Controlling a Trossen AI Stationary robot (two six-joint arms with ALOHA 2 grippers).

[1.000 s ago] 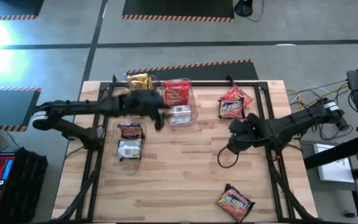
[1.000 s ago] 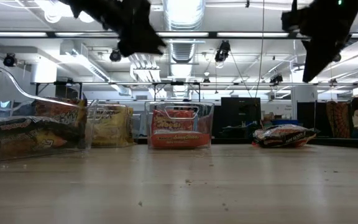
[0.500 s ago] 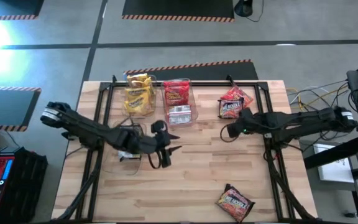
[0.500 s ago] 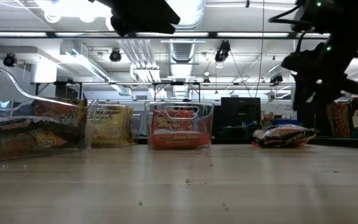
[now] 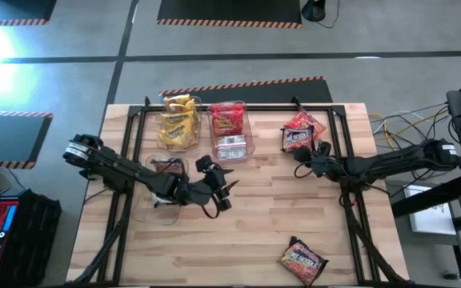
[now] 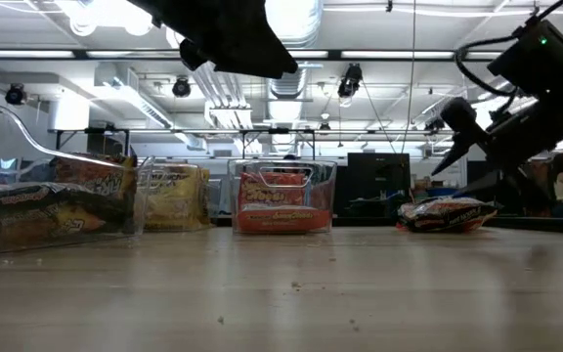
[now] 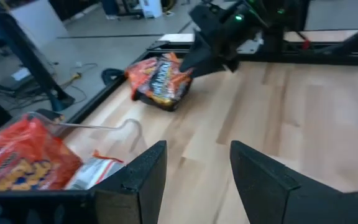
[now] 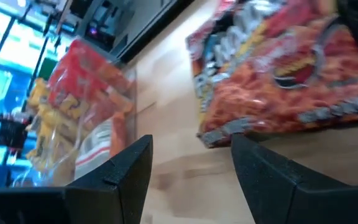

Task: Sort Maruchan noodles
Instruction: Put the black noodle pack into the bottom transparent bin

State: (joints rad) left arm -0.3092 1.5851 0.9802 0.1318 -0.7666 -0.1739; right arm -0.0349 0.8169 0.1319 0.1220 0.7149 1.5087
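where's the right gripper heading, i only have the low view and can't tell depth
Observer: The right gripper is open, just short of the red packet at the table's far right.
Operator: anything else loose
Observer: One more packet lies near the front edge, out of your view.
Operator: left arm?
Observer: The left gripper is open and empty over bare wood, beside the bin with the dark packets.
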